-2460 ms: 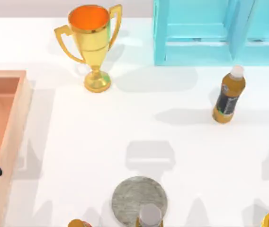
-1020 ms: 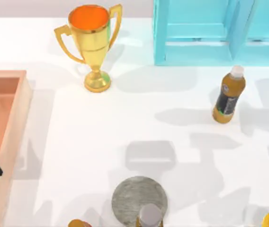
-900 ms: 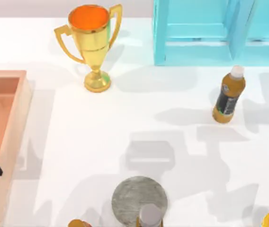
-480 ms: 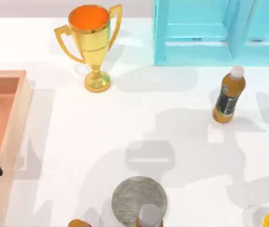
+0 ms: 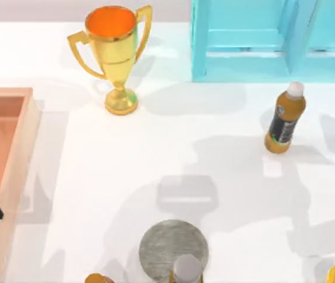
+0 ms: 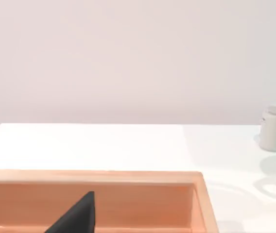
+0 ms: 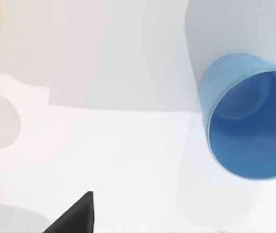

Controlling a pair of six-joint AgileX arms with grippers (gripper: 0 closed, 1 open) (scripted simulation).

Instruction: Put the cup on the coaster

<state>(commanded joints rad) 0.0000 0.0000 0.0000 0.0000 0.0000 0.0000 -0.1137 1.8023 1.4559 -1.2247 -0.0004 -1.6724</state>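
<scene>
The small plain blue cylindrical cup (image 7: 249, 116) stands upright, mouth open, on the white bench (image 7: 104, 145) in the right wrist view, beneath the right arm. The flat round mottled grey coaster (image 5: 167, 244) lies at the near edge in the top view, a white-capped bottle (image 5: 186, 269) overlapping its rim. Farther off stand a gold two-handled trophy (image 5: 114, 54), an amber bottle (image 5: 285, 118) and a turquoise cabinet (image 5: 273, 40). The left wrist view looks over an orange tray (image 6: 128, 194). Whether either gripper is apart or together cannot be told.

White table (image 5: 126, 171), pale wall (image 6: 128, 58), turquoise shelf (image 5: 256, 41)
</scene>
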